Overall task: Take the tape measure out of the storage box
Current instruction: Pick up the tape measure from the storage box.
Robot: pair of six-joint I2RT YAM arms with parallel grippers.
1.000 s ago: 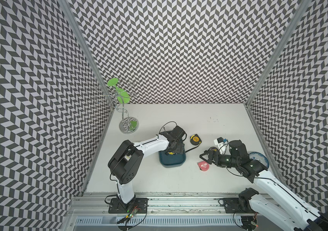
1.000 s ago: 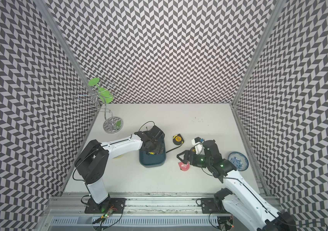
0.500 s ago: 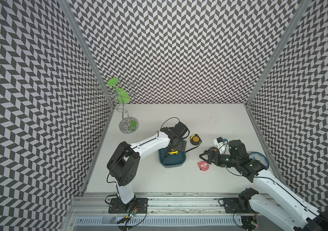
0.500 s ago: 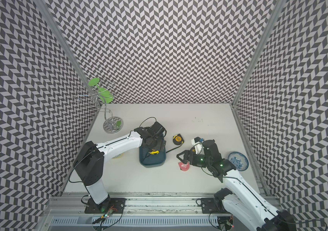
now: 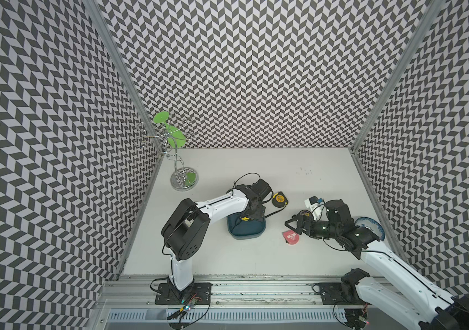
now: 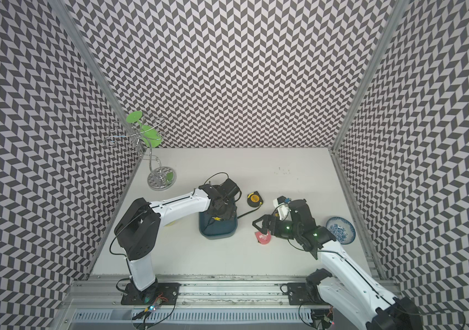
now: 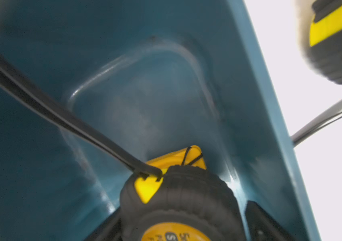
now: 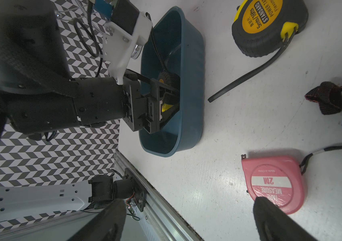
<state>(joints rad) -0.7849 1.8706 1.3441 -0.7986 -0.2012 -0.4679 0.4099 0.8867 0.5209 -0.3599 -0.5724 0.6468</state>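
Yellow tape measure [image 7: 178,200] in storage box [image 8: 191,62], between left gripper [image 8: 167,96] jaws (clamped? cannot tell)

In both top views the left gripper [image 5: 251,219] covers most of the tape measure [image 5: 245,226] in the storage box [image 5: 247,233]; whether its jaws touch it cannot be told. The left wrist view crops that tape measure and blurs a 2nd yellow tape measure [image 7: 336,41]. 1 finger [image 8: 274,221] of the right gripper [image 8: 189,202] hides part of the pink tape measure [image 8: 274,183].
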